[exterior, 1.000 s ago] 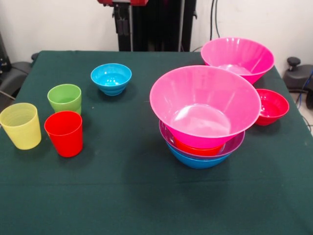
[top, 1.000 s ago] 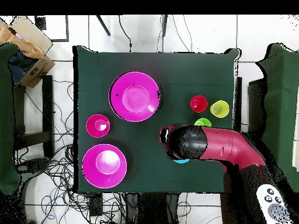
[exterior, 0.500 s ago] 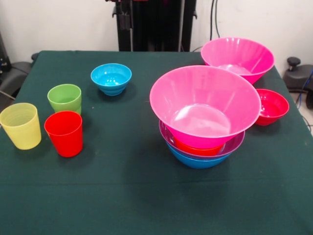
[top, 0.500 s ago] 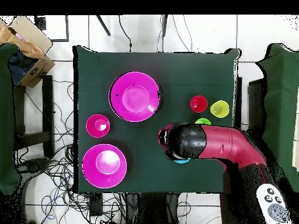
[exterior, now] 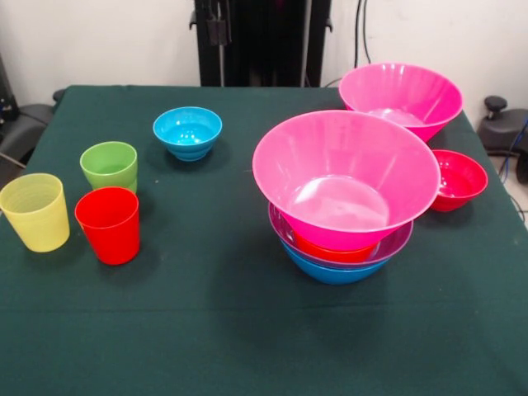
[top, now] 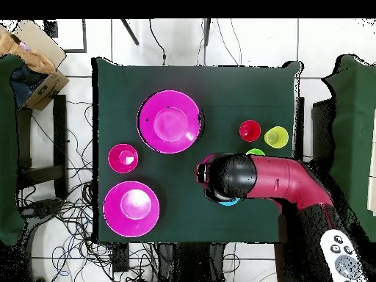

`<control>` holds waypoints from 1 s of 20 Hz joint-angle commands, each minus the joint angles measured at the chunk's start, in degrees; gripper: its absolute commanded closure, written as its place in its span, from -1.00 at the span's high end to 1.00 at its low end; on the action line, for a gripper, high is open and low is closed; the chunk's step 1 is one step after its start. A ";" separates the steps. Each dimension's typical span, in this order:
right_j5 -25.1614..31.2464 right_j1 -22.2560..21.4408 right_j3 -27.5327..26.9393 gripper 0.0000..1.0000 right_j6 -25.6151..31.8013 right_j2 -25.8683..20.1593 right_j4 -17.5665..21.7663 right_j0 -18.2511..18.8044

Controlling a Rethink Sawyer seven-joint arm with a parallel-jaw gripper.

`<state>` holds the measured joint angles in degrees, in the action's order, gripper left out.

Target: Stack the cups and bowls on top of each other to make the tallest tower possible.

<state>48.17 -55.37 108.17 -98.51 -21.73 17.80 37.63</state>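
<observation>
The tower [exterior: 346, 177] stands right of centre: a big pink bowl on top, then the purple rim [exterior: 398, 242], orange [exterior: 334, 250] and blue [exterior: 330, 272] bowls lowest. A second big pink bowl [exterior: 402, 95] and a small crimson bowl [exterior: 458, 177] stand behind and beside it. The small cyan bowl [exterior: 188, 130] sits at the back, left of centre. The green cup [exterior: 109, 165], red cup [exterior: 108, 223] and yellow cup [exterior: 35, 211] stand upright at the left. In the overhead view the arm's end [top: 224, 176] hangs over the cyan bowl [top: 229, 202] and hides the gripper under it.
The overhead view shows the tower [top: 170, 121], the second pink bowl [top: 131, 208], the crimson bowl [top: 123, 158], and the red cup [top: 250, 131], yellow cup [top: 276, 136] and partly hidden green cup [top: 255, 153]. The green table [exterior: 206, 330] ends close behind the pink bowl.
In the overhead view the arm's end has drifted a little to the left above the cyan bowl. In the front view the red part at the top edge has gone out of the picture.
</observation>
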 commanded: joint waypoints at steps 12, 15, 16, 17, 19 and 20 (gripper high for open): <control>4.74 -2.50 2.33 1.00 6.47 -4.14 0.65 -0.55; 3.44 -3.52 4.39 1.00 7.00 -4.06 0.99 0.23; 3.14 -4.30 5.52 1.00 7.06 -4.02 0.91 0.38; 2.66 -4.99 6.64 1.00 7.03 -4.24 0.37 0.57; 1.83 -5.78 8.89 1.00 6.71 -4.65 -0.30 0.48; 0.74 -5.96 9.87 1.00 5.63 -4.58 -0.36 0.01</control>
<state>49.05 -60.26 109.94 -98.51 -22.84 17.55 38.53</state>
